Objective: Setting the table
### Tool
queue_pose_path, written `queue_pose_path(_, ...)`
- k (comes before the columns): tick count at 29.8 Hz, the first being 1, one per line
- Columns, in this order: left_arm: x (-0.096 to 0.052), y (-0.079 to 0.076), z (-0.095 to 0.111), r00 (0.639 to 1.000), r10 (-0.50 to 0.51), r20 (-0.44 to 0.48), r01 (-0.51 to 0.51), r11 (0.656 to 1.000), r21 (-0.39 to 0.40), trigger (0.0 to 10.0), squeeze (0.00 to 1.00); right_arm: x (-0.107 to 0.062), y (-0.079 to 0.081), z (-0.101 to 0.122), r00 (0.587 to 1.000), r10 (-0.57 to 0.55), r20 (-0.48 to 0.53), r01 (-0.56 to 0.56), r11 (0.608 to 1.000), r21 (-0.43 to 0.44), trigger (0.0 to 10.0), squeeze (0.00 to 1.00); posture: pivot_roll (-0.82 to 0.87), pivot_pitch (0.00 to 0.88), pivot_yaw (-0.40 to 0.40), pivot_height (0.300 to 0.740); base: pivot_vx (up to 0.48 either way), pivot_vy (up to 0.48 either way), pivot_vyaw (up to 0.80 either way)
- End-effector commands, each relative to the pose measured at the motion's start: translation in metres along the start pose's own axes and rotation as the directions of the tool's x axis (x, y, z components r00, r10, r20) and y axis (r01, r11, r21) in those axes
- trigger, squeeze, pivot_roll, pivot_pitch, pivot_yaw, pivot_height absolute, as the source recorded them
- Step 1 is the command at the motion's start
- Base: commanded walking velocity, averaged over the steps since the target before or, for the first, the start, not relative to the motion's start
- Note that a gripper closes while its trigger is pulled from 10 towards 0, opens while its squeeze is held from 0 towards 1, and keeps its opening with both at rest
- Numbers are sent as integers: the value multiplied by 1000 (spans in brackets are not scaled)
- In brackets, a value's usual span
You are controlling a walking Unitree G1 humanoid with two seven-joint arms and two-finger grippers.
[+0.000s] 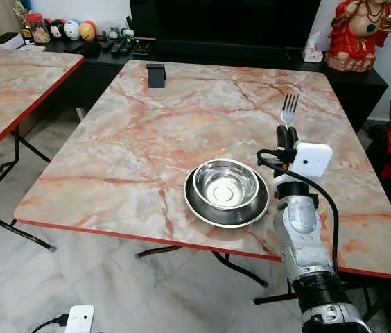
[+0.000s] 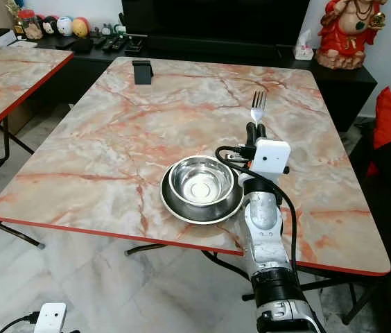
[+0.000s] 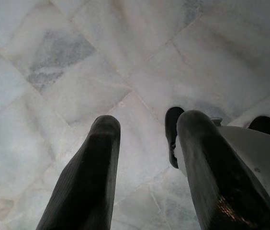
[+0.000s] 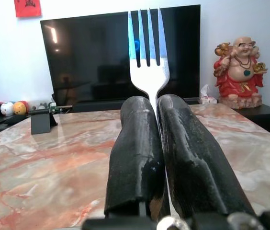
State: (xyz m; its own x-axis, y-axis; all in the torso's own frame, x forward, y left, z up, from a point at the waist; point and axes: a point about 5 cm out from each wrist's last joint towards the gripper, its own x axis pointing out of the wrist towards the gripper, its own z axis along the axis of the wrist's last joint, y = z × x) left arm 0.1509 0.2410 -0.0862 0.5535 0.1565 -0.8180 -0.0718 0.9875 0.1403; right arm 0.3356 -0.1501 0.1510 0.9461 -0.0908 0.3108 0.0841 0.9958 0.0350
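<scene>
A steel bowl (image 1: pixel 225 184) sits inside a steel plate (image 1: pixel 200 206) near the front edge of the marble table (image 1: pixel 147 139). My right gripper (image 1: pixel 287 133) hovers just right of the bowl, shut on a silver fork (image 1: pixel 290 109) whose tines stick out past the fingertips toward the far side. In the right wrist view the fork (image 4: pixel 148 57) is pinched between the two black fingers (image 4: pixel 135 153). My left gripper (image 3: pixel 144 139) hangs over the floor tiles with its fingers apart and nothing between them.
A small black stand (image 1: pixel 156 75) is at the table's far edge. A second marble table (image 1: pixel 8 83) stands to the left. Behind are a dark TV cabinet (image 1: pixel 223 48), a red statue (image 1: pixel 358 31) and small figurines (image 1: pixel 71 29). The white device (image 1: pixel 79 319) above the floor is the camera on my left arm.
</scene>
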Motion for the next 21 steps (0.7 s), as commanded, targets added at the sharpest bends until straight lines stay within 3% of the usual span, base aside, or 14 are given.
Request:
queue_pose_path(1,0,0,-1,1000,-11,-1,11,1000,7,10000,0,5,1,5,1000,0,20,0,1000,-6,10000,0,12,0,-34,740,0,0,0)
queue_pose_path(5,0,-1,3,999,-37,17,36,996,79,10000,0,5,-5,5,1000,-9,19,9,1000,-17,10000,0,13,0,-37,740,0,0,0)
queue_pose_path(15,0,-3,5,998,-34,48,33,999,39,10000,0,7,-13,6,999,-26,19,26,999,-32,10000,0,12,0,-41,740,0,0,0)
queue_pose_path(21,0,-3,2,999,-25,33,25,1000,-3,10000,0,5,-31,4,998,-63,12,63,996,-69,10000,0,7,0,-41,740,0,0,0)
